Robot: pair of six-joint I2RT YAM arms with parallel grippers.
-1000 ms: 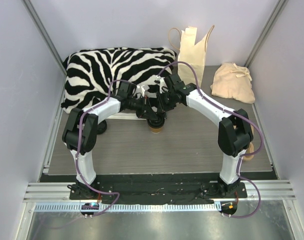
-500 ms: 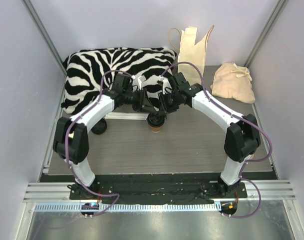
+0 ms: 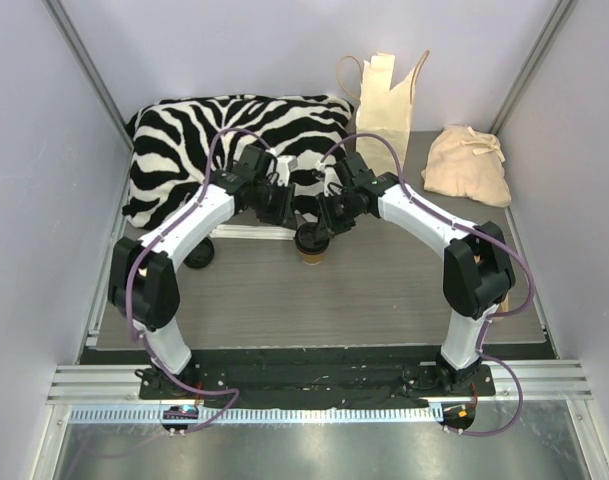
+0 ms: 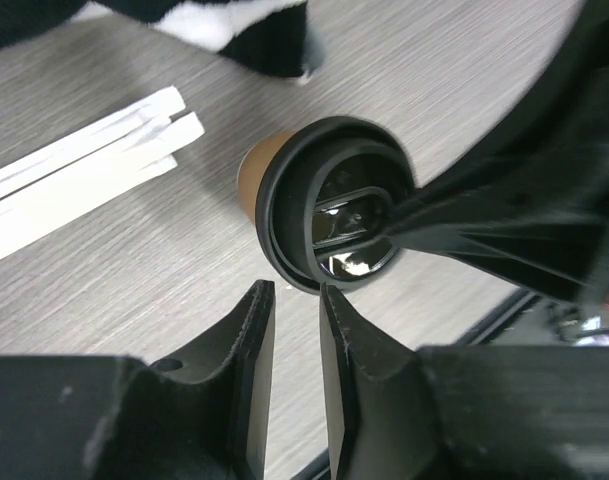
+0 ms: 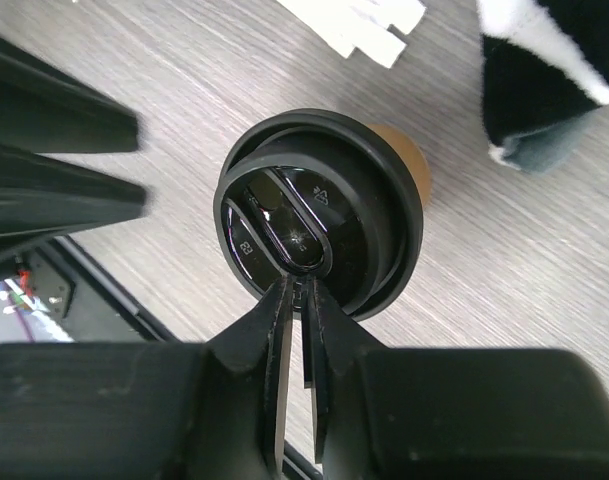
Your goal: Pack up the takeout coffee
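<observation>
The takeout coffee [image 3: 313, 258], a small brown paper cup [image 4: 250, 172], stands on the grey table just in front of the zebra cushion. A black lid [image 5: 319, 225] sits on its top, slightly askew. My right gripper [image 5: 304, 287] is shut on the near rim of that lid [image 4: 336, 205], reaching in from the right [image 3: 324, 222]. My left gripper [image 4: 296, 292] hovers just to the left of the cup [image 3: 282, 208]. It is open by a narrow gap, with nothing between its fingers. Only a sliver of the cup's brown wall [image 5: 412, 158] shows past the lid.
A zebra-striped cushion [image 3: 214, 140] fills the back left. A cream paper bag [image 3: 384, 95] stands at the back, with a beige cloth sack [image 3: 469, 165] to its right. White flat sticks [image 4: 84, 170] lie beside the cup. A black round object [image 3: 198, 255] rests by the left arm.
My left gripper has opened and drawn back a little up and left from the lidded cup. The right gripper stays pinched on the lid's rim.
</observation>
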